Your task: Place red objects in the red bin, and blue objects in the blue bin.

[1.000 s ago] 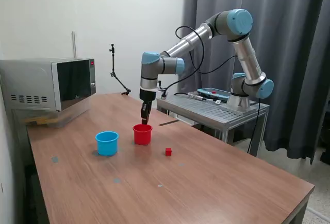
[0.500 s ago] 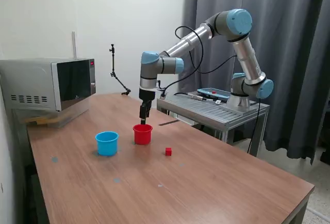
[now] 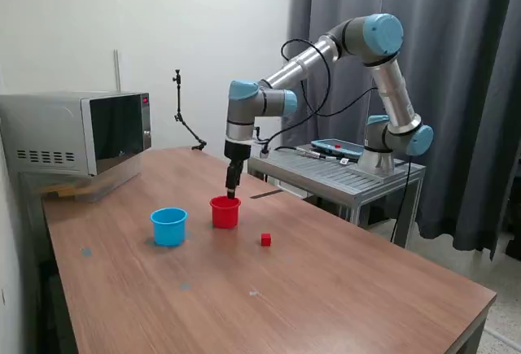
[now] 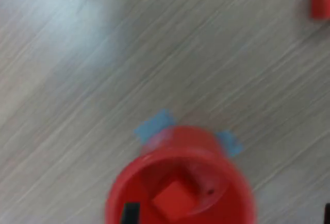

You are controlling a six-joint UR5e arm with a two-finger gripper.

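gripper (image 3: pixel 233 194) above red bin (image 3: pixel 225 211) rim, red cube (image 3: pixel 266 240) nearby

Looks like a robotics lab: UR5e arm (image 3: pixel 383 85) bolted to a metal stand (image 3: pixel 342 177), wood table (image 3: pixel 326 281), microwave (image 3: pixel 77 133), grey curtain (image 3: pixel 456 61) behind.

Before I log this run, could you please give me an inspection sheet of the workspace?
Surface: wooden table, a few small marks.
Job's things: red cup holds one red cube; second red cube loose on the table at the exterior view's right of it; blue cup beside the red cup, contents not visible; no blue cubes seen.
Clutter: nothing seen.
Gripper: just above the red cup, jaw state unclear.
Cables: black cable looping along the arm.
Surroundings: microwave, metal stand, grey curtain.
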